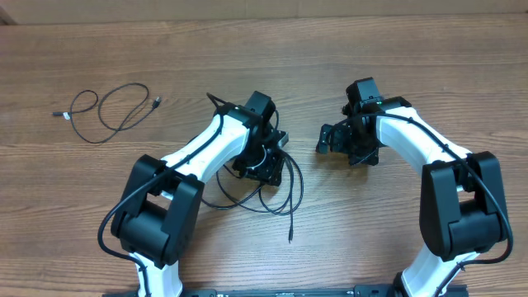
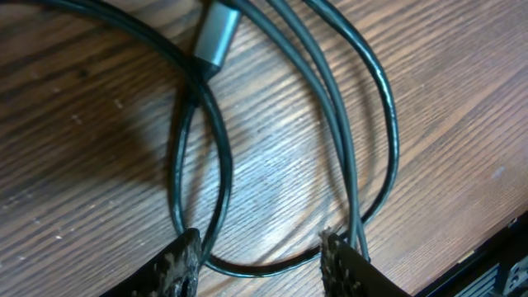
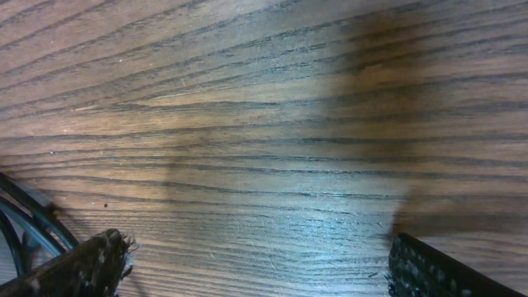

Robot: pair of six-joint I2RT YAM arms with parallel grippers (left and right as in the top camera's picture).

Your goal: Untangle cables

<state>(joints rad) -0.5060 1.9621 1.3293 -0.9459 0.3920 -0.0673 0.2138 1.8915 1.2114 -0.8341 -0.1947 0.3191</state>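
A tangle of thin black cables (image 1: 287, 196) lies on the wooden table at centre front, with one plug end (image 1: 291, 239) trailing toward the front. My left gripper (image 1: 266, 165) is down on this tangle. In the left wrist view its fingers (image 2: 260, 247) are open, with a cable loop (image 2: 272, 267) lying on the table between the tips and a grey plug (image 2: 216, 37) further out. A separate single cable (image 1: 111, 111) lies in loose loops at the far left. My right gripper (image 1: 332, 140) is open and empty over bare wood (image 3: 260, 264), right of the tangle.
Black cords (image 3: 16, 216) show at the left edge of the right wrist view. The table's front edge (image 2: 495, 247) lies well away from the left gripper.
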